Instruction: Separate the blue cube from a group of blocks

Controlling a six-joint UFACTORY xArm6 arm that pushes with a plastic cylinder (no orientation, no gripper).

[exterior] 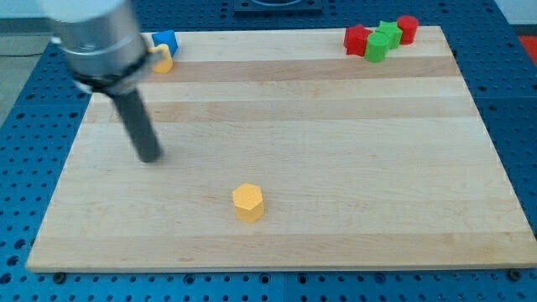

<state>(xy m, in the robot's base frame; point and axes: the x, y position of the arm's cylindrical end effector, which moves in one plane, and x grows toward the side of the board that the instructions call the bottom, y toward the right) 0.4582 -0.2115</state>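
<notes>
Resting on the wooden board point(336, 126), my tip point(150, 157), a plain rod gripping nothing, sits well apart from the blue cube point(165, 40) at its 12 o'clock; the cube touches a yellow block point(162, 60) at the board's 11 o'clock corner

The board point(285, 126) lies on a perforated table point(512, 109). My tip point(149, 157) stands on the board's left part, well apart from every block. The blue cube point(165, 40) sits at the top left corner, touching a yellow block point(162, 59) just below it. At the top right four blocks are packed together: a red star point(357, 39), a green cylinder point(376, 48), a green star point(388, 33) and a red cylinder point(407, 28). A yellow hexagon point(248, 202) lies alone near the bottom, right of my tip.
</notes>
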